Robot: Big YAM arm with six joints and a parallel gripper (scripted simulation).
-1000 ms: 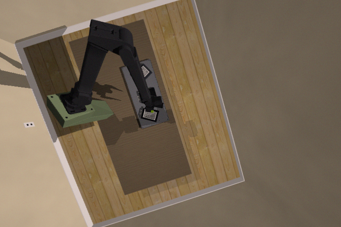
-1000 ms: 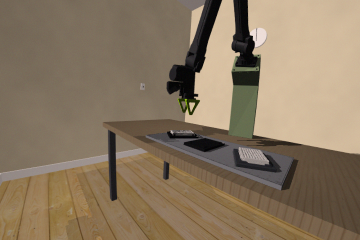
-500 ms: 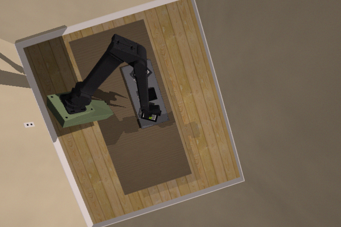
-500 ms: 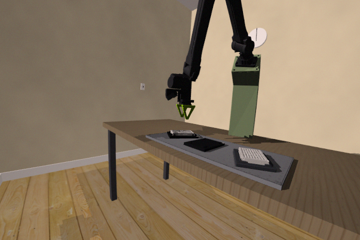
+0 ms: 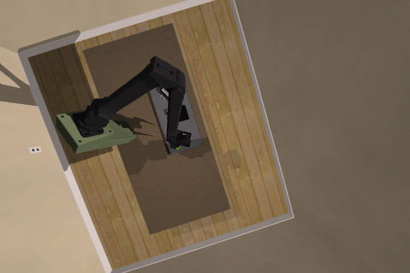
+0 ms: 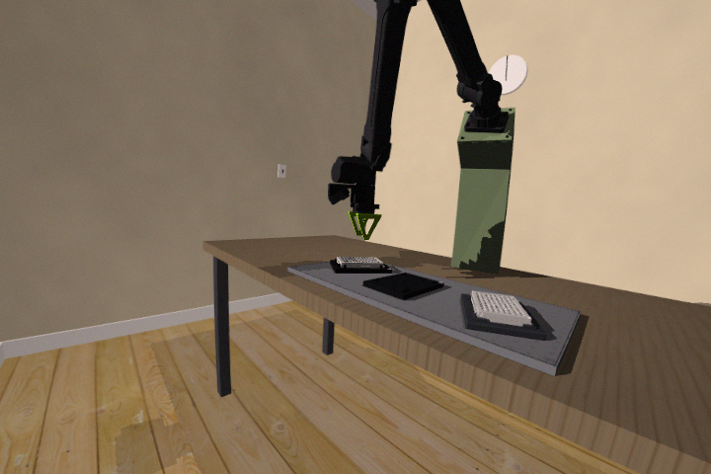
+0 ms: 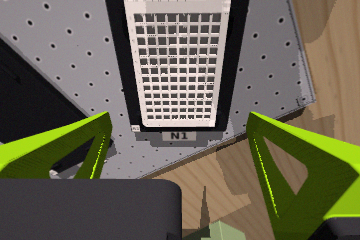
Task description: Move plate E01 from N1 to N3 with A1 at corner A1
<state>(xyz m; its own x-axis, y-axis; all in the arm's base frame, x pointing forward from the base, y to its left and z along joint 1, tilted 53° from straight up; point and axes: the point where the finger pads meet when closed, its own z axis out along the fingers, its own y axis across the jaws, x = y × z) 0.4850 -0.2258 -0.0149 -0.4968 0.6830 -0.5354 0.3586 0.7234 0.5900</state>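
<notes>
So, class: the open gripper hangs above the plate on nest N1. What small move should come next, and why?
Probably straight down. The gripper is open and empty, well above the plate, whose near short end lies between the fingers.
</notes>
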